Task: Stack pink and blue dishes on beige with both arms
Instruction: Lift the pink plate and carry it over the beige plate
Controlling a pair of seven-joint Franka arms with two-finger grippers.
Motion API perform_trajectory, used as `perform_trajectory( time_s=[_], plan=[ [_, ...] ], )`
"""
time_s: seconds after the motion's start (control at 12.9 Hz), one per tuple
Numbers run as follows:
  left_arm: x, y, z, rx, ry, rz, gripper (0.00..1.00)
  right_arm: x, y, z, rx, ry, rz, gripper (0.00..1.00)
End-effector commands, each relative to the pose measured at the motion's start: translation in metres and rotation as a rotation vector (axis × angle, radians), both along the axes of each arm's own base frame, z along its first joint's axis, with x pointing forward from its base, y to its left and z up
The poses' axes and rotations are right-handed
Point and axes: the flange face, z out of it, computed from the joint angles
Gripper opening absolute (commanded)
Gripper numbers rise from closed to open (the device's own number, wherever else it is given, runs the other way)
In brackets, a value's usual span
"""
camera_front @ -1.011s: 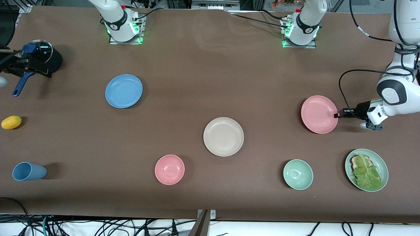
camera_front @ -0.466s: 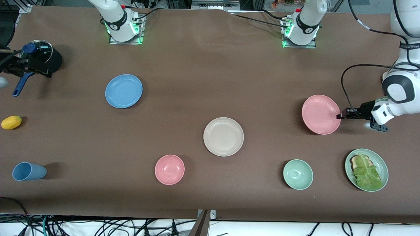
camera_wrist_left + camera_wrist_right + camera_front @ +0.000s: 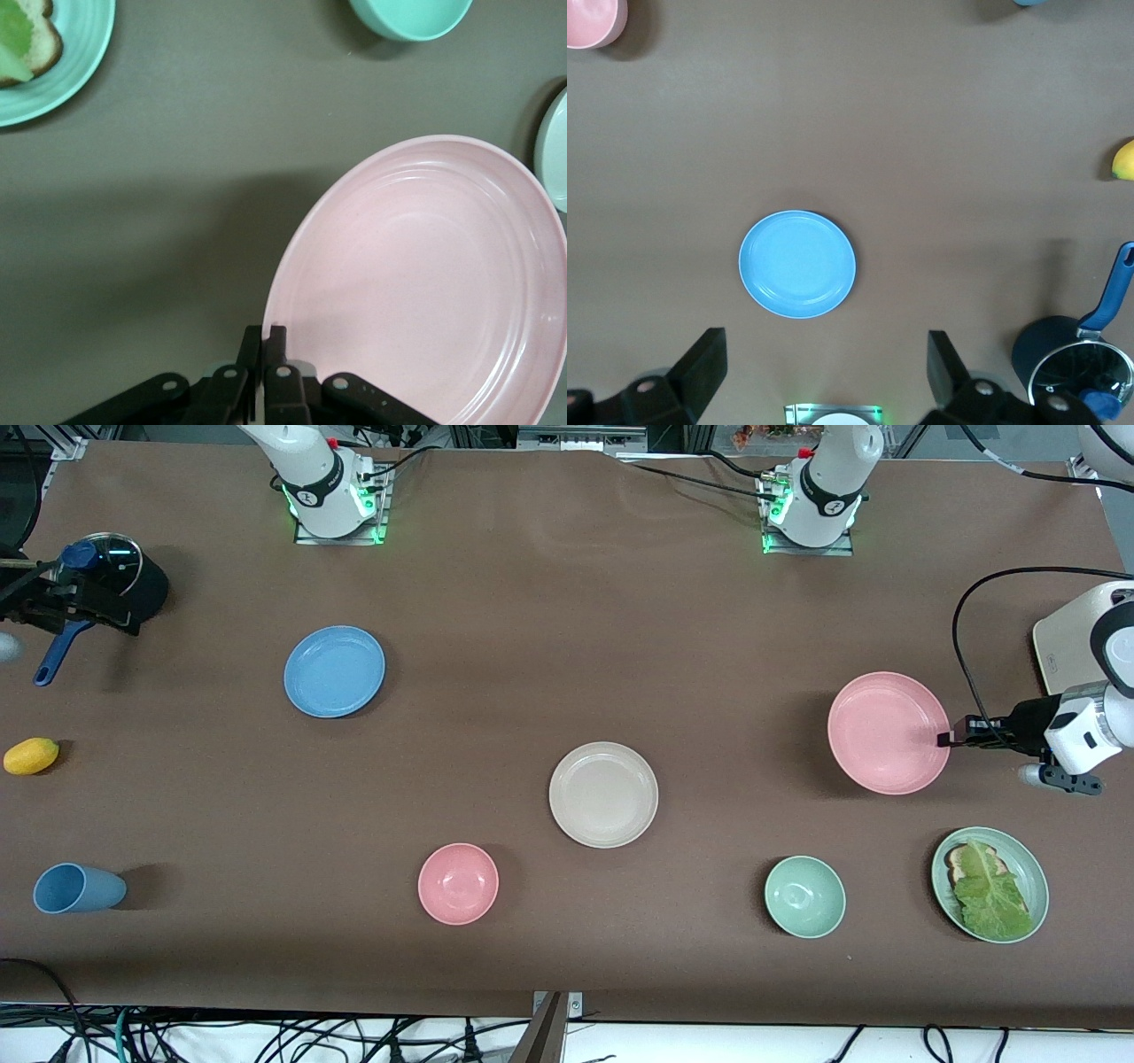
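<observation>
Front view: your left end effector (image 3: 944,739) pinches the pink plate (image 3: 888,732) by its 3 o'clock rim. Keep it level and carry it toward 9 o'clock, over the beige plate (image 3: 603,794). Your right end effector (image 3: 824,376) waits wide open above the blue plate (image 3: 334,670).

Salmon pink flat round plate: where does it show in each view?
Front view: salmon pink plate, toward the left arm's end of the table, rim pinched by the left gripper.
Left wrist view: same plate.
Right wrist view: not in it.
Shared landmark: mint green bowl.
</observation>
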Motion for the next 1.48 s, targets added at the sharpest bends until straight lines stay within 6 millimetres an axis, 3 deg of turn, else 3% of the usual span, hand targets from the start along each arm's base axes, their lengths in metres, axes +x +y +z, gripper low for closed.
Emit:
perform_trajectory(
  time_s=[0.0,0.39,0.7,0.86,1.09,1.4],
  plan=[
    [0.018,-0.047,0.031,0.039,0.030,0.012,0.00,-0.002,-0.002,0.003,0.003,0.003,0.009,1.00],
    [0.039,-0.159,0.044,0.087,0.031,0.074,0.00,-0.002,-0.002,0.002,0.004,0.006,0.009,1.00],
    [0.039,-0.250,0.045,0.136,0.013,0.142,0.00,-0.002,-0.001,0.002,0.004,0.007,0.010,1.00],
    [0.040,-0.282,0.031,0.125,0.007,0.180,0.00,-0.002,-0.002,0.002,0.006,0.007,0.009,1.00],
    [0.039,-0.311,0.017,0.124,0.007,0.221,0.00,-0.002,-0.002,0.002,0.004,0.007,0.009,1.00],
    [0.022,-0.383,0.000,0.206,-0.009,0.280,0.00,-0.002,-0.002,0.002,0.004,0.007,0.009,1.00]
  ],
)
